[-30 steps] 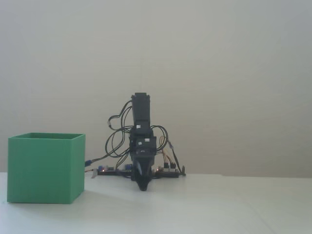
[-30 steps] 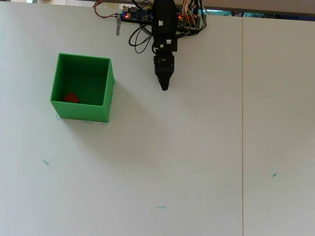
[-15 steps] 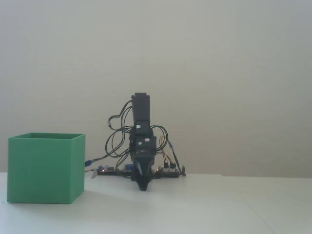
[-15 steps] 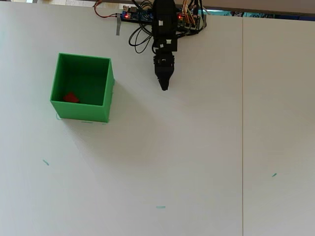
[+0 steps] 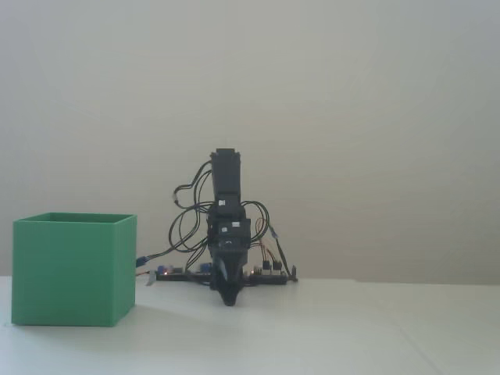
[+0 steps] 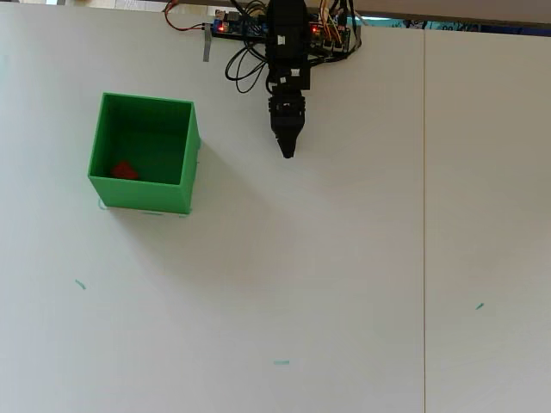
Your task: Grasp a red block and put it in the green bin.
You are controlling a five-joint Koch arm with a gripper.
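While the red block (image 6: pixel 124 170) lies inside the green bin (image 6: pixel 187 151), the claw (image 6: pixel 287 153) hangs well right of it, apparently clenched, empty.

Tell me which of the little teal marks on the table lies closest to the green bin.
The teal mark toward the overhead view's left edge, below the green bin. The others sit at bottom centre and far right.

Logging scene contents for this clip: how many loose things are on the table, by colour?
Red: 1, the red block, lying inside the bin at its lower-left corner in the overhead view.
Green: 1, the green bin.
Total: 2.
The pincer holds nothing.
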